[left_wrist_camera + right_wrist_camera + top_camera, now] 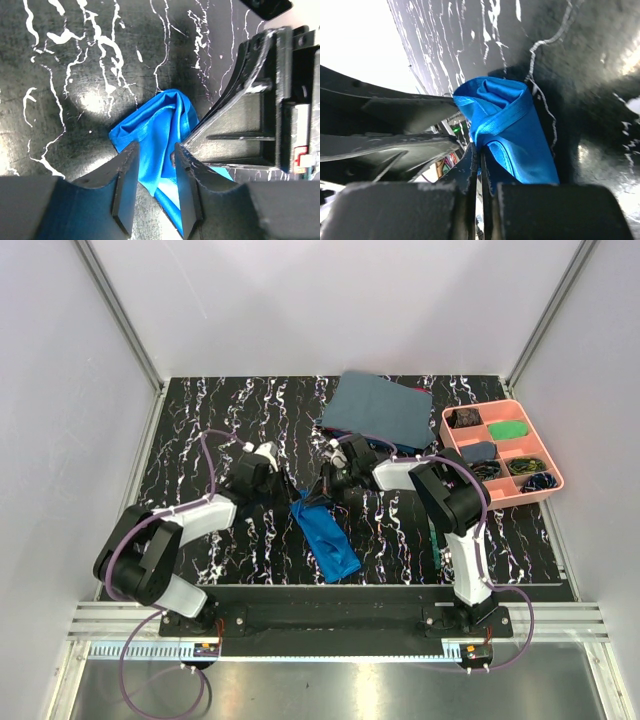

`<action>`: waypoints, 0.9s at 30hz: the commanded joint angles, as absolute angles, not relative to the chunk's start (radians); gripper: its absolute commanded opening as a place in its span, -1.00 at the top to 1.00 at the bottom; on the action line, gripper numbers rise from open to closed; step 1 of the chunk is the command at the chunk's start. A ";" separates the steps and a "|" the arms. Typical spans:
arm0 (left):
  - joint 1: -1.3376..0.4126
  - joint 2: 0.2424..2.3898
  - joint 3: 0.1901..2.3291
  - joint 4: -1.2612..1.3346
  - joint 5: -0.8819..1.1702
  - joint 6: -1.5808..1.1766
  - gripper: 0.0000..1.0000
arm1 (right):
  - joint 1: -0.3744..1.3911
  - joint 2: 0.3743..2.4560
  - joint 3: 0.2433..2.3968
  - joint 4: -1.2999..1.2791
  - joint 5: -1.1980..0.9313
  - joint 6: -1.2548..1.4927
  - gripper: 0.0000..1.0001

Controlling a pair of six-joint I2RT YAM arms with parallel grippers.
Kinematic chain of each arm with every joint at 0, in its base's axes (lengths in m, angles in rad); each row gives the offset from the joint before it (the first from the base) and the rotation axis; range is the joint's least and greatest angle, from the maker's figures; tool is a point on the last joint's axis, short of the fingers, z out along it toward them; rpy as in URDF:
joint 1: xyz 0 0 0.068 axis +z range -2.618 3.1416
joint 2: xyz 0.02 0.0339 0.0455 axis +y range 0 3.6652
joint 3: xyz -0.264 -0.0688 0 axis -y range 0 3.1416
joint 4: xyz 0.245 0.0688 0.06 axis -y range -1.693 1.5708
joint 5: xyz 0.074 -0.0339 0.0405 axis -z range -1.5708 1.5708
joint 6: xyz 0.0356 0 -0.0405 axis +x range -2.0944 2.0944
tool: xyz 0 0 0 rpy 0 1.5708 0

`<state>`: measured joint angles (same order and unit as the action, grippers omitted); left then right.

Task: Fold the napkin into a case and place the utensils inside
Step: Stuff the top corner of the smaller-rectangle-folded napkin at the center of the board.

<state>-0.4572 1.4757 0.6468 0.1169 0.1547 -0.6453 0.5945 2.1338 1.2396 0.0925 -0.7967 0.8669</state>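
The napkin (325,537) lies as a narrow, long blue fold on the black marbled table, running from between the two grippers toward the near edge. My right gripper (323,490) (480,151) is shut on a fold at the napkin's (512,125) far end. My left gripper (287,492) (156,150) stands open right beside it, its fingers either side of the same bunched end of the napkin (160,125) without pinching it. The right gripper's fingers (235,115) show close on the right in the left wrist view. A green sliver (432,536) beside the right arm may be the utensils; they are otherwise hidden.
A larger dull grey-blue cloth (378,408) lies at the back centre. A pink compartment tray (547,447) with small items stands at the back right. White walls close in the table on three sides.
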 commanded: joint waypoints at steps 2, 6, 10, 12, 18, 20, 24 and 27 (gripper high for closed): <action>-0.475 1.519 0.728 0.080 0.124 -0.578 0.25 | 0.583 2.076 1.197 0.172 -0.811 0.891 1.00; -0.492 1.563 0.761 0.048 0.109 -0.560 0.31 | 0.580 2.074 1.186 0.175 -0.810 0.893 1.00; -0.514 1.594 0.781 0.022 0.088 -0.555 0.37 | 0.577 2.071 1.177 0.183 -0.811 0.896 1.00; -0.518 1.600 0.790 0.005 0.074 -0.546 0.39 | 0.578 2.072 1.175 0.187 -0.815 0.897 1.00; -0.525 1.591 0.813 -0.029 0.032 -0.534 0.91 | 0.578 2.083 1.173 0.198 -0.822 0.903 1.00; -0.529 1.574 0.822 -0.035 0.019 -0.526 1.00 | 0.578 2.089 1.173 0.202 -0.824 0.904 1.00; -0.540 1.548 0.830 -0.035 0.029 -0.528 1.00 | 0.578 2.108 1.186 0.209 -0.834 0.904 1.00; -0.552 1.510 0.810 -0.014 0.052 -0.549 1.00 | 0.578 2.118 1.196 0.209 -0.839 0.905 1.00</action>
<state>-0.5369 1.5867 0.7895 -0.0452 0.0555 -0.5468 0.5842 2.1277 1.1824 0.1699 -0.8108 0.8986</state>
